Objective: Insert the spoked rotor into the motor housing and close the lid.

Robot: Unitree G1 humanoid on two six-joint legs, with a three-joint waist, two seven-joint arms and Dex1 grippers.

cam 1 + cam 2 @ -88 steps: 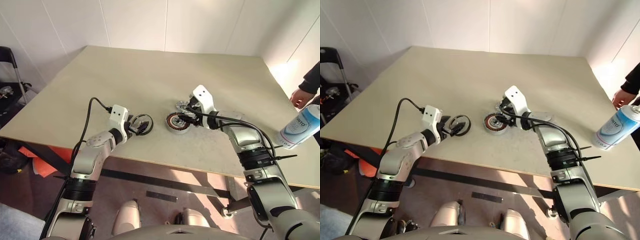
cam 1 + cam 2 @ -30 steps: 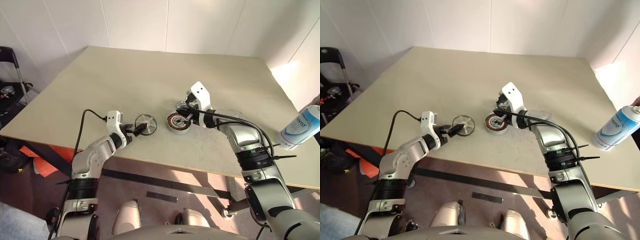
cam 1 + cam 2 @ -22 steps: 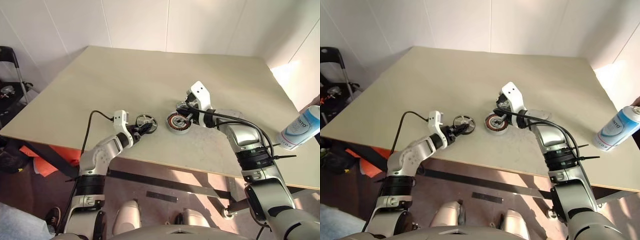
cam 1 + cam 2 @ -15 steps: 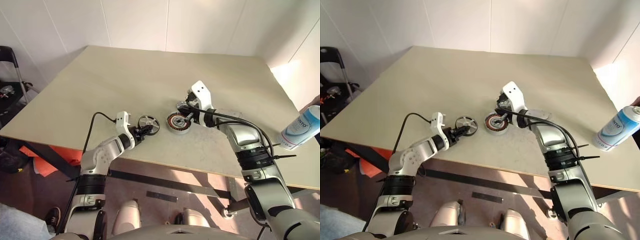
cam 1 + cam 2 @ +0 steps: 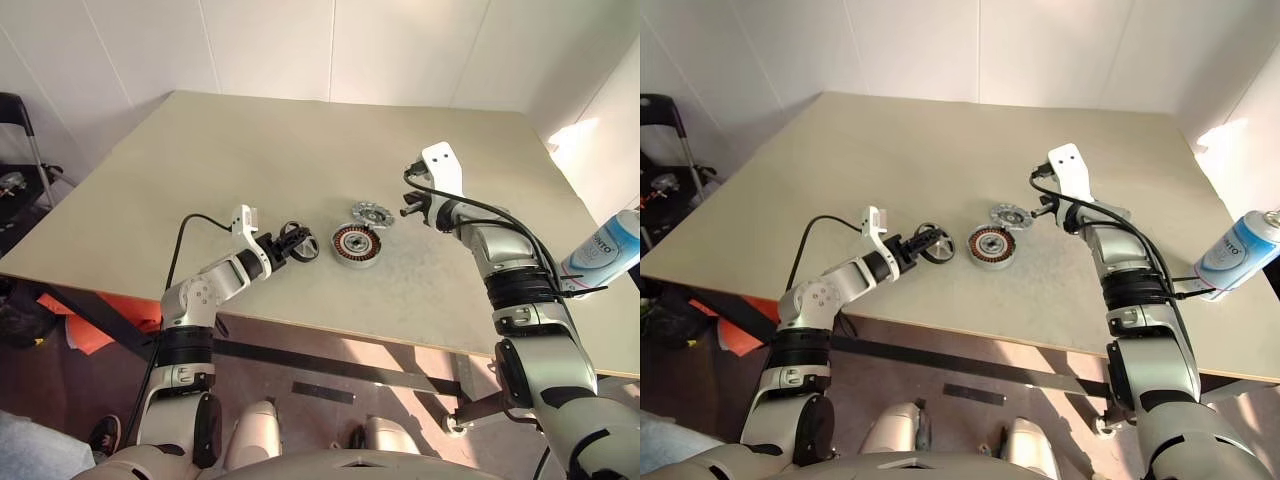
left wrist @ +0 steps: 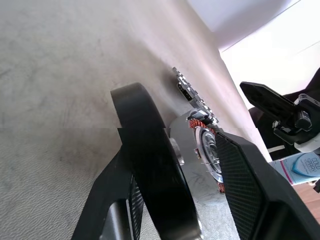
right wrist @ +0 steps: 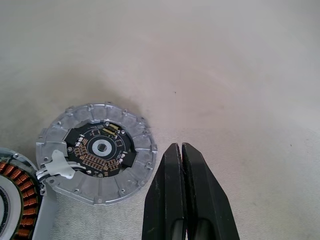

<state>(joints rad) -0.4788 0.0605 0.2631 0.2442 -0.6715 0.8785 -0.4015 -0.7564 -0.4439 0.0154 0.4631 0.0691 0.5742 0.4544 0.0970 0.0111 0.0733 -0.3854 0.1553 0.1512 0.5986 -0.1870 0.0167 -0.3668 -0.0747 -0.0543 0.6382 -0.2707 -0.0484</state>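
Note:
My left gripper (image 5: pixel 295 243) is closing on the spoked rotor (image 5: pixel 301 243), a dark ring on edge just left of the motor housing (image 5: pixel 356 245). The left wrist view has the rotor (image 6: pixel 150 165) standing between my fingers (image 6: pixel 240 180), with the housing's copper windings (image 6: pixel 207 150) right behind it. The lid (image 5: pixel 371 211), a notched silver disc, lies flat on the table beyond the housing. My right gripper (image 5: pixel 405 211) hangs shut to the right of the lid, holding nothing. In the right wrist view its fingertips (image 7: pixel 180 147) are pressed together beside the lid (image 7: pixel 95 152).
The parts sit near the front edge of a wide beige table (image 5: pixel 250 150). A white and blue spray can (image 5: pixel 603 253) is at the table's right edge. A black frame (image 5: pixel 15 150) stands off the table's left side.
My right gripper has drawn back from the housing to the right and up, uncovering the lid. My left gripper has partly closed on the rotor and moved toward the housing.

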